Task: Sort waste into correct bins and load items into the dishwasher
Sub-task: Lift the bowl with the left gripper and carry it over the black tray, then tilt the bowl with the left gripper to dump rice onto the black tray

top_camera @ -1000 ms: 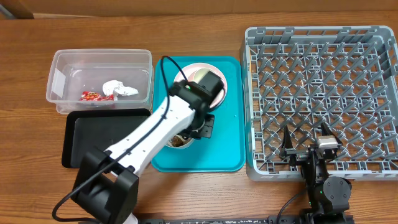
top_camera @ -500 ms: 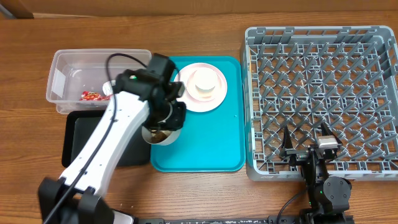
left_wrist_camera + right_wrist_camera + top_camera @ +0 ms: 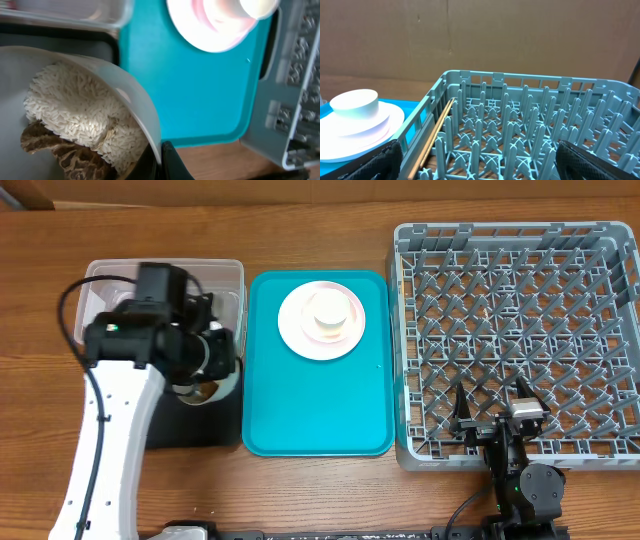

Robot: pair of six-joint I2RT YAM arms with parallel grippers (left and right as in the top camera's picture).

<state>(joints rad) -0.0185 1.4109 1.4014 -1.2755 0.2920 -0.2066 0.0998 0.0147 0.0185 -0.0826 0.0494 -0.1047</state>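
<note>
My left gripper (image 3: 220, 358) is shut on the rim of the small white bowl (image 3: 131, 95), one finger inside and one outside. The bowl holds white rice and brown food scraps (image 3: 75, 117). It hangs tilted over the black tray (image 3: 170, 420), just in front of the clear tub (image 3: 100, 280). My arm hides what lies in the tub. The round plate (image 3: 320, 320) lies on the teal tray (image 3: 320, 410) with the white cup (image 3: 323, 308) upside down on it. My right gripper (image 3: 477, 150) stands open over the near edge of the grey dish rack (image 3: 515, 290), holding nothing.
The teal tray (image 3: 200, 100) lies between the two bins and the rack (image 3: 300, 100). The rack's upright pegs (image 3: 520, 125) fill the space ahead of the right gripper. A thin tan stick (image 3: 437, 132) runs along the rack's left wall. Bare wooden table lies along the front.
My left arm swung left with the bowl, from the teal tray to above the black tray, uncovering the plate and cup. The right arm stayed still.
</note>
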